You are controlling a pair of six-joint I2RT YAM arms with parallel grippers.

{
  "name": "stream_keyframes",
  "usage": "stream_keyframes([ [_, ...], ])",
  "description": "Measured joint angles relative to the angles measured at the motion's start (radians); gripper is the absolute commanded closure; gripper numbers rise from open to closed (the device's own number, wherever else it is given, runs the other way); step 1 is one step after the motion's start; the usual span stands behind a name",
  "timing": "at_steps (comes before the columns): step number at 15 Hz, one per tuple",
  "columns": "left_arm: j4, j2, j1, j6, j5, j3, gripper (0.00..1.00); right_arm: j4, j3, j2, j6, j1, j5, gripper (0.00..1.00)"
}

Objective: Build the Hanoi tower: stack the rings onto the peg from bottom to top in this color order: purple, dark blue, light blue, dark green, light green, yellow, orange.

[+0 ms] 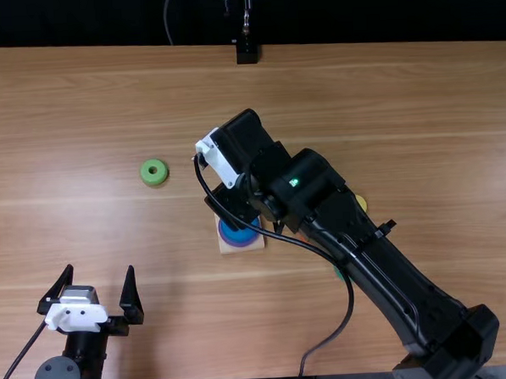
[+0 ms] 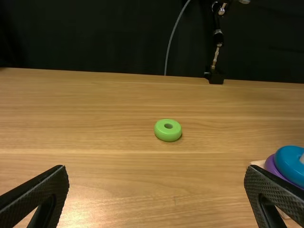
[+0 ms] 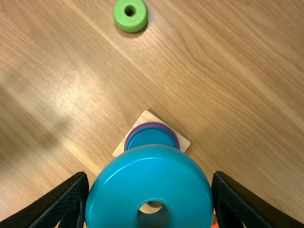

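My right gripper [image 1: 235, 209] is over the wooden base [image 1: 242, 247] in the top view. The right wrist view has this gripper [image 3: 151, 178] shut on the light blue ring [image 3: 149, 175], above the stack. On the base [image 3: 145, 117] lie the purple ring [image 3: 156, 125] and a blue ring [image 3: 151, 137] on top of it. The left wrist view gives that blue ring [image 2: 289, 166] around the peg [image 2: 302, 158]. My left gripper [image 1: 100, 270] stands open near the table's front left; its own view has the gripper [image 2: 156, 167] with nothing between its fingers. A light green ring [image 1: 154, 172] lies flat on the table.
Part of a yellow ring [image 1: 361, 202] shows beside the right arm's far side. Bits of an orange piece [image 1: 302, 236] and a green piece [image 1: 339, 273] peek out by the same arm, which crosses the table's right half. A black stand [image 1: 247, 52] is at the back edge.
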Motion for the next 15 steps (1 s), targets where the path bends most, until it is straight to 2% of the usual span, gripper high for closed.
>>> stream_keyframes([
  [1,0.000,0.000,0.000,0.000,0.000,0.000,0.00,-0.001,0.000,0.000,0.000,0.000,0.000,0.65],
  [2,0.000,0.000,0.000,0.000,0.001,0.000,0.00,-0.003,0.000,0.000,0.000,0.000,0.002,0.17],
  [3,0.000,0.000,0.000,0.000,0.000,0.000,0.00,-0.010,0.000,0.000,0.000,0.000,0.014,0.00],
  [5,0.000,0.000,0.000,0.001,0.000,0.000,0.00,-0.012,0.000,0.000,-0.001,0.000,0.063,0.00],
  [7,0.000,0.000,0.000,0.000,0.001,0.000,0.00,0.005,0.000,0.000,-0.002,0.000,0.098,0.00],
  [12,0.000,0.000,0.000,0.000,0.000,0.000,0.00,0.166,0.017,0.001,-0.001,0.000,0.125,0.00],
  [15,0.000,0.000,0.000,0.000,0.001,0.000,0.00,0.187,0.019,0.001,-0.002,-0.048,0.126,0.00],
])
